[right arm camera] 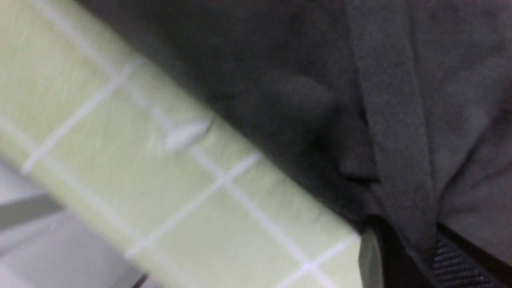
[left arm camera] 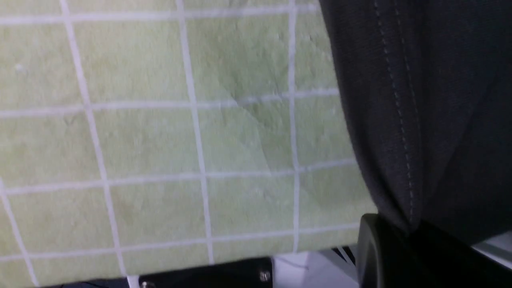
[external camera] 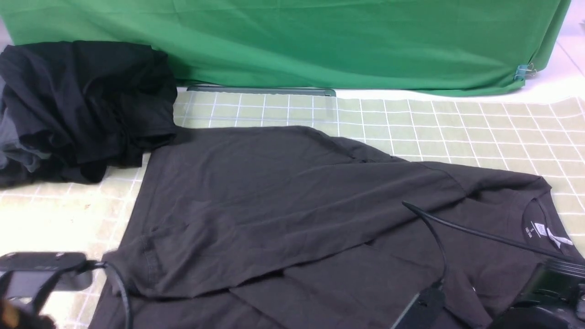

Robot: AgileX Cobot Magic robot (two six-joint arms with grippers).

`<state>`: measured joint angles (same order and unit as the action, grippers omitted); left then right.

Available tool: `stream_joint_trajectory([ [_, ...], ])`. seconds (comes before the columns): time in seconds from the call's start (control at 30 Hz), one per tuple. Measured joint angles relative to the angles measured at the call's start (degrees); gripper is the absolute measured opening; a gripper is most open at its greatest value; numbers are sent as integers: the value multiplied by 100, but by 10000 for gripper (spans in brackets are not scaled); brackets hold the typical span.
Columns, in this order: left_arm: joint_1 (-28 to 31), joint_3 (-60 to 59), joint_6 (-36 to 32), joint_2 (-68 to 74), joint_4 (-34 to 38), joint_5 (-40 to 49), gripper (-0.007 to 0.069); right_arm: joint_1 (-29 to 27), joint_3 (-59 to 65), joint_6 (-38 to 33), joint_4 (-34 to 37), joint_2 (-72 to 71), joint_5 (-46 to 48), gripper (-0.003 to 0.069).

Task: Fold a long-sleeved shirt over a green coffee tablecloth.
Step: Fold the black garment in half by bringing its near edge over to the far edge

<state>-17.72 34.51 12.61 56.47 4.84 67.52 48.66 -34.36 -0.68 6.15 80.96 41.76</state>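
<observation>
The charcoal-grey long-sleeved shirt (external camera: 292, 201) lies spread across the pale yellow-green gridded tablecloth (external camera: 457, 128), its far part folded over toward me. Its collar with a white label (external camera: 539, 228) is at the right. The chest print does not show. My left gripper (external camera: 103, 267) is at the lower left, shut on the stitched hem of the shirt (left arm camera: 400, 120), which runs down between the jaws of the gripper (left arm camera: 412, 232). My right gripper (external camera: 525, 292) is at the lower right, shut on a band of shirt fabric (right arm camera: 392, 120) pinched at the gripper (right arm camera: 404, 244). The tablecloth (left arm camera: 160, 140) (right arm camera: 120, 160) lies beside both grips.
A bundle of black garments (external camera: 82, 105) sits at the far left, touching the shirt's corner. A plain bright green sheet (external camera: 320, 41) hangs along the back, held by a blue clip (external camera: 521, 71). A black cable (external camera: 438, 242) arcs over the shirt on the right.
</observation>
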Motion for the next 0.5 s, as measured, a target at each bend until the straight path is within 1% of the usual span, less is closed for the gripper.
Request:
stream_joint_trajectory([
  [0.17, 0, 156, 145, -807, 127, 170, 14, 385, 0, 331, 26, -859, 763, 33],
  [0.3, 0, 630, 459, -1036, -67, 208, 14, 442, -90, 459, -34, -1362, 1093, 33],
  [0.4, 0, 1184, 595, -810, -484, 208, 14, 214, -488, 600, -339, -1520, 1284, 33],
  [0.5, 0, 1610, 700, -379, -830, 161, 14, -139, -888, 563, -673, -1499, 1331, 33],
])
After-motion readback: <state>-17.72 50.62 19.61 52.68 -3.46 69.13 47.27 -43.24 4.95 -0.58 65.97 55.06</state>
